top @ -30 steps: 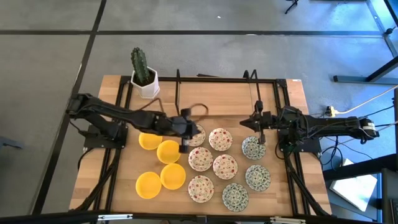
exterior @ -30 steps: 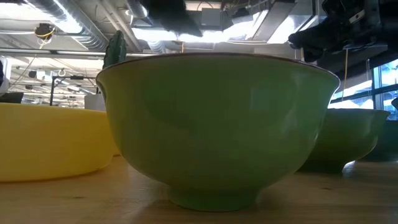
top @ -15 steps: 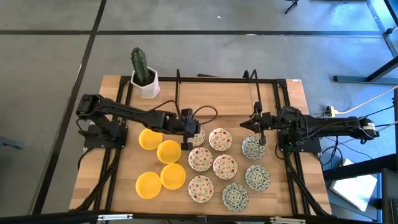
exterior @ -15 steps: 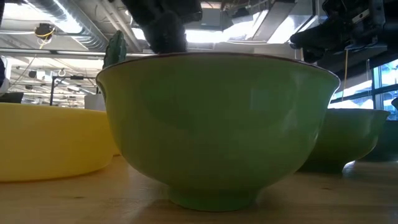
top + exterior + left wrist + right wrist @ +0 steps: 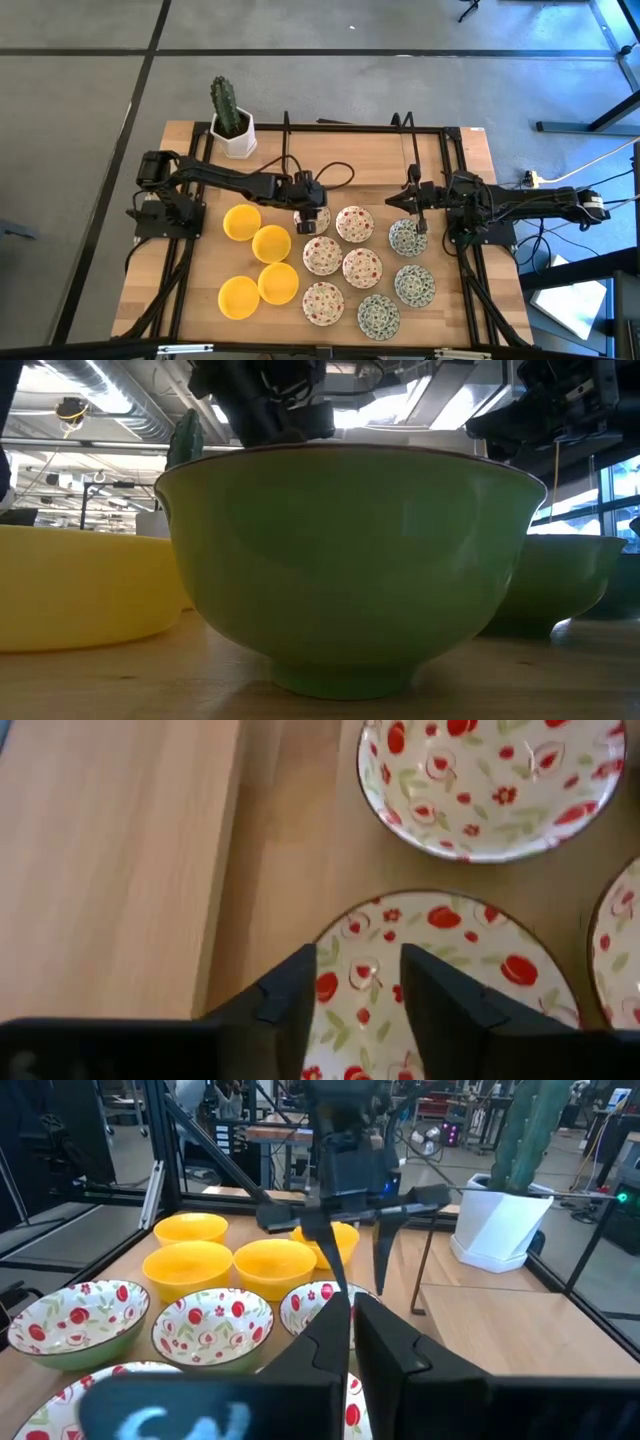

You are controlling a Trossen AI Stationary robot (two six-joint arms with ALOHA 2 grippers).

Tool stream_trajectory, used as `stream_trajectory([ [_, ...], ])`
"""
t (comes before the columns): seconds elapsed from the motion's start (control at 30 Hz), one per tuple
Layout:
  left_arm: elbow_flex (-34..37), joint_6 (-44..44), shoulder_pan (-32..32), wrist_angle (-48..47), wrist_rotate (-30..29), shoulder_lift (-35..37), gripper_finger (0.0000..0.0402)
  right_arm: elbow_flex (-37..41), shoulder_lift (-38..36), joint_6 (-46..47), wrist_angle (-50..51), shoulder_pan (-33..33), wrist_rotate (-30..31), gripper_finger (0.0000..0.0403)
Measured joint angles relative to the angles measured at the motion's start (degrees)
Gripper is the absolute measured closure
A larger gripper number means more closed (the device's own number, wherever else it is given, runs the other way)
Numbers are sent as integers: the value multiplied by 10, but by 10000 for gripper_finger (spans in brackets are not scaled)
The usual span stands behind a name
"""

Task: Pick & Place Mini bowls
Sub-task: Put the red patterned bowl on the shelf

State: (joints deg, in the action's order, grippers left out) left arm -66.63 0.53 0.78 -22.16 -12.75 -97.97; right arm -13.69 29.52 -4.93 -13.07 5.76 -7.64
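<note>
High view: I saw my left gripper (image 5: 310, 213) over a red-dotted bowl (image 5: 316, 220) in the middle of the bench (image 5: 190, 300). Its fingers (image 5: 295, 990) were spread above the bowl, not pinching it. Four yellow bowls (image 5: 258, 263) sat on the left. My right gripper (image 5: 416, 210) was pressed together, holding nothing, over a green bowl (image 5: 407, 238).

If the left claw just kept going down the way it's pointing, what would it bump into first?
Most likely the red-flowered bowl directly under the left gripper. Its open fingers already straddle the rim, though how much gap remains is hard to judge.
</note>
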Motion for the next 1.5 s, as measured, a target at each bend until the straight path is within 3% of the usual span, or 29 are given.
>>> stream_trajectory([
  [0.27, 0, -41, 11, 13, -27, -4, 205, 0, 0, -3, 1, 0, 0, 382],
  [0.73, 0, -27, -2, 13, -22, -3, 207, 0, 0, 0, -8, 0, 0, 382],
  [1.0, 60, -8, -16, 22, -23, 94, 213, 0, 0, -1, -8, 0, 0, 382],
  [1.27, 202, 25, -45, 239, -8, 223, 227, 0, 0, -13, -8, 0, 0, 382],
  [1.5, 318, 50, -71, 440, -9, 242, 233, 0, 0, -13, -8, 0, 0, 382],
])
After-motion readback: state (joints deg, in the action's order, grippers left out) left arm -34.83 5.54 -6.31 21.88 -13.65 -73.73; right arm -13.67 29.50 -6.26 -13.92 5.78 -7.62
